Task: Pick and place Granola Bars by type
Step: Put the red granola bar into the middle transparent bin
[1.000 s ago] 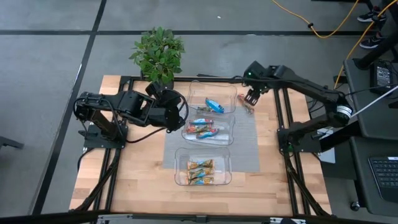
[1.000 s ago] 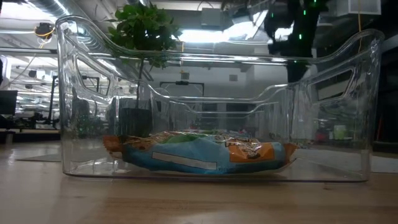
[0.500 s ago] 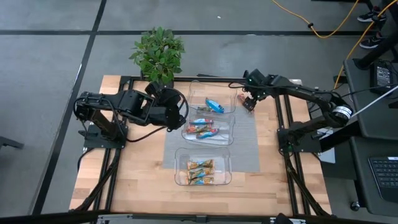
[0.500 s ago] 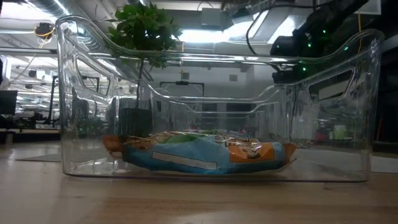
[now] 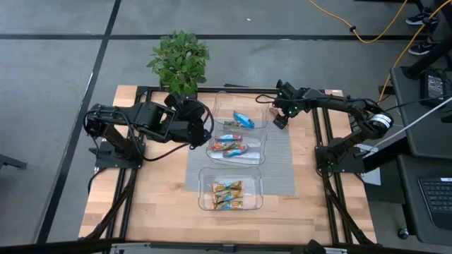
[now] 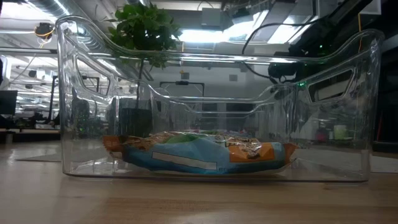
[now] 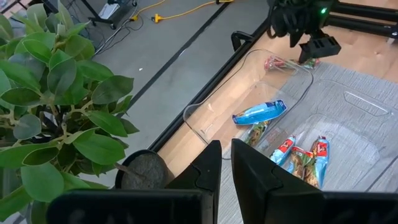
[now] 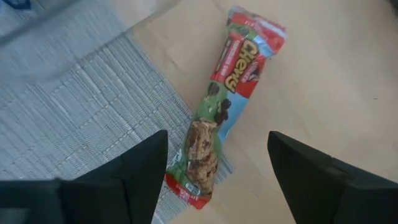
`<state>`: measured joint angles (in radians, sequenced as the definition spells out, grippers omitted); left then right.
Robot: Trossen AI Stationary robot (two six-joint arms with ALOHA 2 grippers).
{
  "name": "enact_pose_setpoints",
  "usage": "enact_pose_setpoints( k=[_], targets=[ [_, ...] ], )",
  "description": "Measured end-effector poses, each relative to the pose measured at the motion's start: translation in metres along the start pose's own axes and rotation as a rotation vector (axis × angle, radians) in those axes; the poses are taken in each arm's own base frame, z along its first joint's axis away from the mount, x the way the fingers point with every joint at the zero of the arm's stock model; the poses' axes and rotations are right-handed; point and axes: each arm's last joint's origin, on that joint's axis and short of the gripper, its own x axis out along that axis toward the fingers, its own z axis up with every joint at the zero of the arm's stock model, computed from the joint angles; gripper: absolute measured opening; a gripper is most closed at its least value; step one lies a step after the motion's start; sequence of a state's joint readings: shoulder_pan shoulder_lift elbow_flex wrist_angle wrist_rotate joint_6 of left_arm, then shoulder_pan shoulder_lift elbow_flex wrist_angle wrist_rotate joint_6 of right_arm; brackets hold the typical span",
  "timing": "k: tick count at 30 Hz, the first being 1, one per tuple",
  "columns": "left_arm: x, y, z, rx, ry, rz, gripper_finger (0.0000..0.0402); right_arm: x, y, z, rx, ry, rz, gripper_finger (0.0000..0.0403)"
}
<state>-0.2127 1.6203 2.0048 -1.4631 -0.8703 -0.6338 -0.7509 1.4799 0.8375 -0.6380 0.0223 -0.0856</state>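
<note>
Lying loose: red-multicoloured bar, half on bare wood, half on the grey mat, just outside the far tray, probably because not yet sorted. Hovering directly over it: right gripper, fingers spread wide to straddle the wrapper, gripping nothing. Resting in the middle tray: matching red bars, likely the destination. Waiting near the plant: left gripper, pinched shut, empty.

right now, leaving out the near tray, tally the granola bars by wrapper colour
blue bar: 1
greenish bar: 1
red bars: 4 (3 in the middle tray, plus 1 loose red bar)
total: 6
</note>
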Motion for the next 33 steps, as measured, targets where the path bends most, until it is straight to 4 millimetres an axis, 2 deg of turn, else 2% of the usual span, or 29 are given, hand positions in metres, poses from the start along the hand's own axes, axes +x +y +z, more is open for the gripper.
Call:
enact_pose_setpoints(
  k=[10,14,33],
  targets=[
    [0.0,0.0,0.0,-0.007,0.003,-0.005,0.0031,0.027,0.0,0.002,-0.007,0.073,0.006,0.0277],
    [0.0,0.0,0.0,-0.01,0.004,-0.006,0.0031,0.032,0.0,0.002,-0.007,0.083,0.006,0.0263],
    [0.0,0.0,0.0,-0.009,0.004,-0.006,0.0031,0.032,0.0,0.003,-0.005,0.081,0.004,0.0064]
  ],
)
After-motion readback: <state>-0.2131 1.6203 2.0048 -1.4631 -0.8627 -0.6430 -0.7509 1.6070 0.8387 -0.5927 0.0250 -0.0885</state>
